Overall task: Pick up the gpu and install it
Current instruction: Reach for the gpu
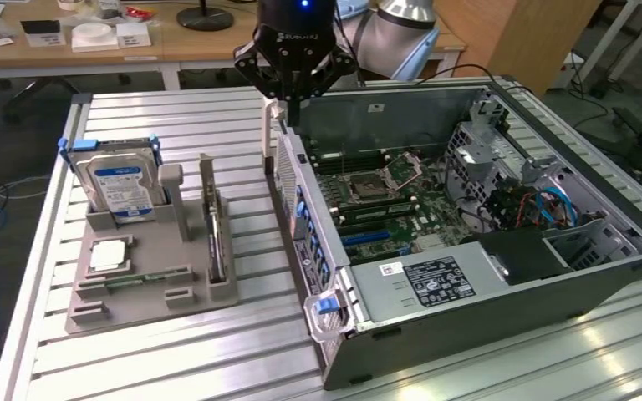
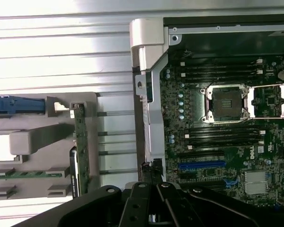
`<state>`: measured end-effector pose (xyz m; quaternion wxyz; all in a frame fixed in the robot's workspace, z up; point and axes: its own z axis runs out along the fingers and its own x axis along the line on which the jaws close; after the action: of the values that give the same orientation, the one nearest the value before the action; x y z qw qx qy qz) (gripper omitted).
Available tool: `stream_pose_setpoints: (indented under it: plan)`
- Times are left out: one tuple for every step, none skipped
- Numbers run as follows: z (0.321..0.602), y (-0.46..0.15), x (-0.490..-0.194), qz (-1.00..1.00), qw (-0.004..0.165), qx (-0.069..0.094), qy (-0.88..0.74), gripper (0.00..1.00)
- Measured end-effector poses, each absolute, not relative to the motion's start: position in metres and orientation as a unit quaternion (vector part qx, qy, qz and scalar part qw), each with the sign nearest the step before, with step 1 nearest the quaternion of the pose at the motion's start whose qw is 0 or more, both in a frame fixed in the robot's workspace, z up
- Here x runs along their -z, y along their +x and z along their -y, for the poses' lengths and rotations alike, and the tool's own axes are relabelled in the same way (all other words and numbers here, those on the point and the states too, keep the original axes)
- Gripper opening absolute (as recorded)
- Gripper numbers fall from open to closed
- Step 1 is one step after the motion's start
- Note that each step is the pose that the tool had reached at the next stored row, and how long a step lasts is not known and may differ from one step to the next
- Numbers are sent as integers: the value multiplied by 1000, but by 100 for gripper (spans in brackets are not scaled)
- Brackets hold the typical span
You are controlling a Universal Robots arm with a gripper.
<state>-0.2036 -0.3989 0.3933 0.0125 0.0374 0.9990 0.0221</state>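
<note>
You are getting an open lane over the bare table slats (image 1: 263,267) running between the grey holder (image 1: 148,251) and the computer case (image 1: 287,180). The gpu (image 1: 211,219) is standing on edge in that holder, with a grey post (image 1: 171,192) and the hard drive (image 1: 120,188) crowding it on the exterior view's left. Cables (image 1: 550,205) are cluttering the case interior toward the exterior view's right.

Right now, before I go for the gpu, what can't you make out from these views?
- gpu: stands edge-on in the grey holder in both views; its faces and connector edge are hidden.
- gripper: the exterior view cannot settle whether it touches the computer case rim.
- motherboard: in the wrist view the gripper's body covers the part beyond the blue slot.
</note>
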Motion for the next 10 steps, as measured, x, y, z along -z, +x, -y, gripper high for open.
stream_pose_setpoints:
  plan:
    - [399,-205,-393,-999,12,-22,37,11]
    - [399,-206,-393,-999,12,-22,37,11]
    - [399,-208,-393,-999,12,-22,37,11]
    - [399,-209,-393,-999,12,-22,37,11]
    - [399,-211,-393,-999,12,-22,37,11]
    - [399,-212,-393,-999,12,-22,37,11]
    - [399,-214,-393,-999,12,-22,37,11]
    - [399,-215,-393,-999,13,-22,37,11]
    - [399,-216,-393,-999,13,-22,37,11]
    - [399,-218,-393,-999,12,-22,37,11]
